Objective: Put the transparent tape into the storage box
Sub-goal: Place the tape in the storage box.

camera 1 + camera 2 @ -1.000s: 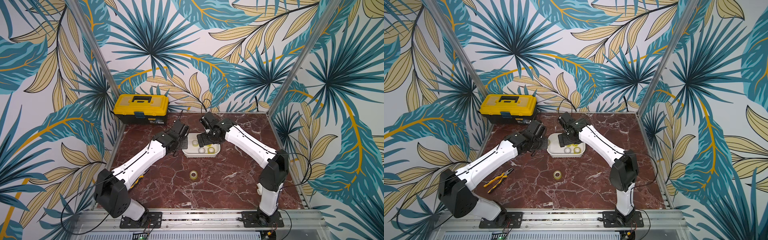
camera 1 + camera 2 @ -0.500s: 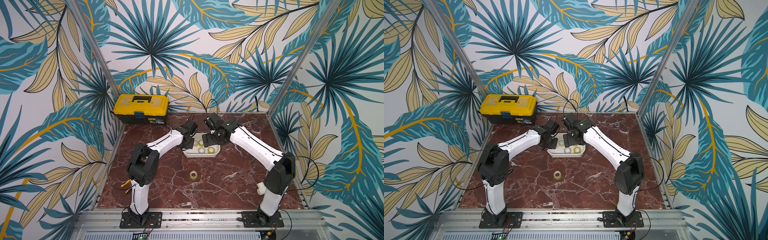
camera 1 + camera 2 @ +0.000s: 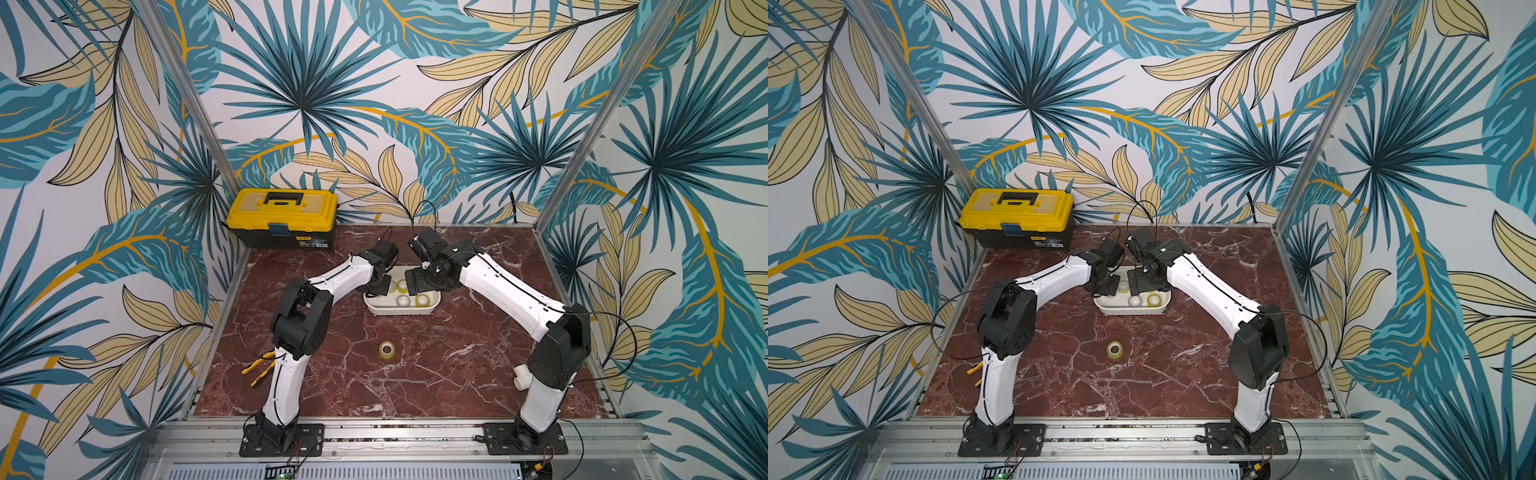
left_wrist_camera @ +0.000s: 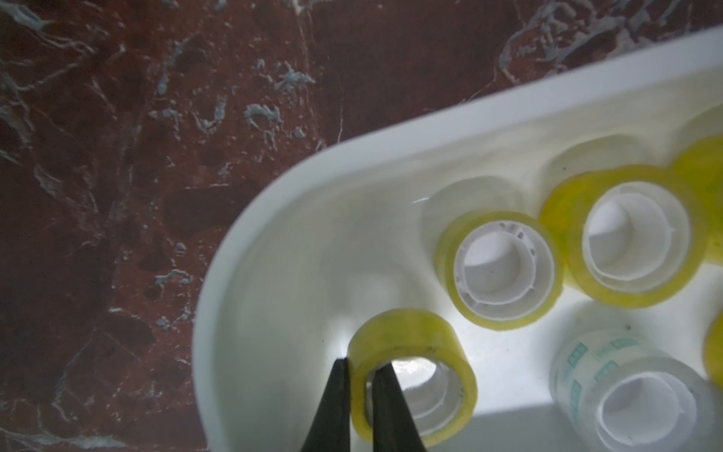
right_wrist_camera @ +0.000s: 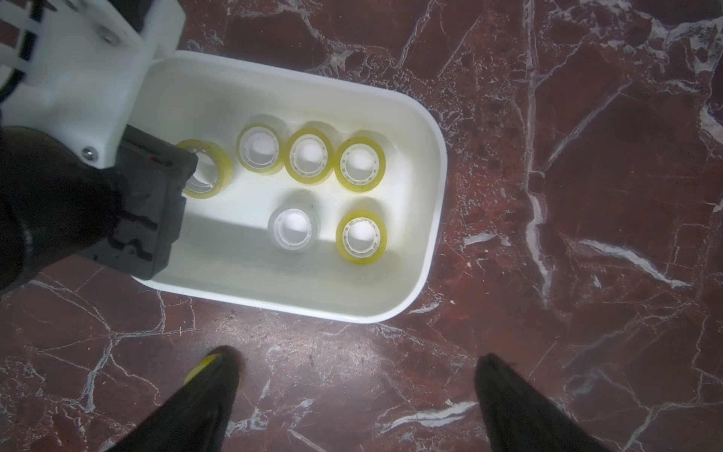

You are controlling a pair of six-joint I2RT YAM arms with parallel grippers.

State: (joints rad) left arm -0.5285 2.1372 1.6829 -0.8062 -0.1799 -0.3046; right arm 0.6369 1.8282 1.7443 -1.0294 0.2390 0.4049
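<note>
The storage box (image 3: 401, 311) (image 3: 1131, 309), a shallow white tub, sits mid-table towards the back. Several rolls of transparent tape (image 5: 260, 150) stand inside it, one greyer (image 5: 294, 227). My left gripper (image 4: 362, 366) (image 3: 380, 286) is shut on another yellowish roll (image 4: 410, 332) (image 5: 221, 164), with one finger inside the core and one outside. It holds that roll inside the box's left end, near the rim (image 4: 219, 274). My right gripper (image 5: 358, 364) (image 3: 419, 284) hangs open and empty over the box's right side. One more roll (image 3: 387, 349) (image 3: 1114, 348) lies on the marble in front of the box.
A yellow-and-black toolbox (image 3: 282, 218) stands at the back left corner. Yellow-handled pliers (image 3: 259, 368) lie by the left arm's base. A white pipe fitting (image 3: 521, 376) sits near the right arm's base. Metal posts and patterned walls close in the table.
My left arm has folded its elbow up and lowered the held roll into the box's left end. The right gripper stayed open and drew back slightly.
</note>
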